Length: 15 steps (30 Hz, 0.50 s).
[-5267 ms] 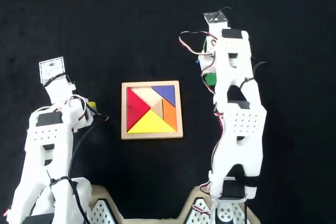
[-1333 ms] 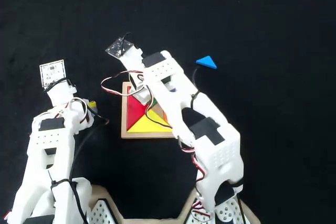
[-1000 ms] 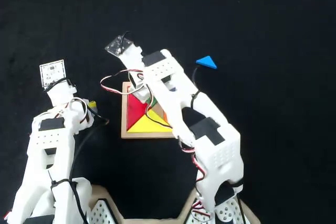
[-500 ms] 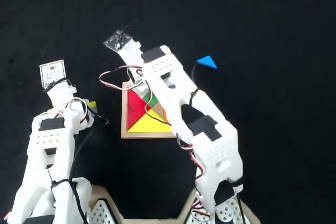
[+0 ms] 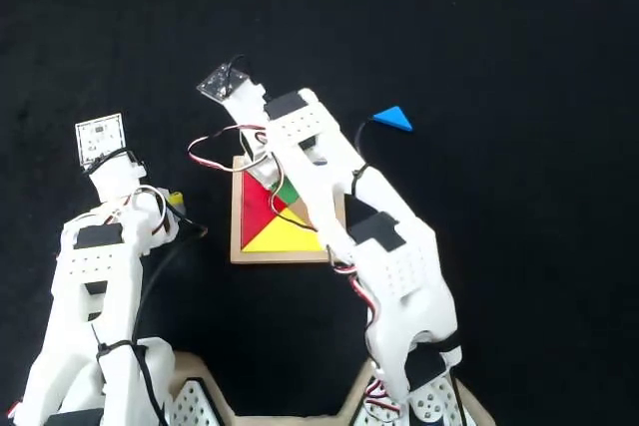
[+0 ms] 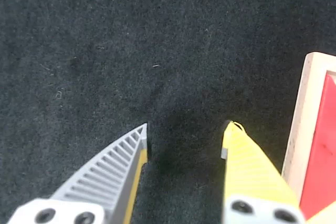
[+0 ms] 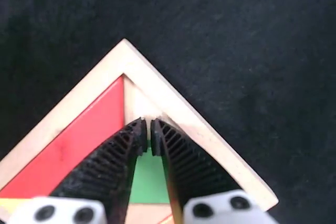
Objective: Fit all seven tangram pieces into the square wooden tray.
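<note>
arms [image 5: 399, 266]: 2 | tray [image 5: 280, 257]: 1 | blue triangle [image 5: 393, 120]: 1 | red piece [image 5: 256, 212]: 1 | yellow piece [image 5: 285, 237]: 1 | green piece [image 5: 288, 192]: 1

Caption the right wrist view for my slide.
Shut right claw at the wooden tray corner, over a green piece.

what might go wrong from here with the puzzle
1. The right gripper is shut over the green piece, with bare wood showing at the tray corner; a push could wedge or tip the piece.
2. The blue triangle lies outside the tray and may get left out.
3. The left gripper sits open beside the tray's edge and might nudge it.
</note>
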{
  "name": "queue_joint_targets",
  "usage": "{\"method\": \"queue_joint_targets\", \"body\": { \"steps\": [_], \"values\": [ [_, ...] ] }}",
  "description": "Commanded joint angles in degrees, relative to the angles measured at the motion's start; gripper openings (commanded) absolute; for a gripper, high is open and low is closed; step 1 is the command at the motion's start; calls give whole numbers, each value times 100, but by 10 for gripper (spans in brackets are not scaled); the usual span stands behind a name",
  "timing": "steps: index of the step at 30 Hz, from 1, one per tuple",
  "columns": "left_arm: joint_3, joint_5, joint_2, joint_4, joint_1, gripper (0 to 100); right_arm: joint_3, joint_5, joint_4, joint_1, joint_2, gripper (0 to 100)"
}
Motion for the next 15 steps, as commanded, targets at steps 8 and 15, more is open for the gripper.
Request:
{"method": "queue_joint_targets", "body": {
  "steps": [8,15],
  "values": [
    [-40,0,-141,-88,40,234,-444,26,466,79,-1024,11],
    [-40,0,-141,-88,40,234,-215,26,440,1327,-1868,11]
  ]
}}
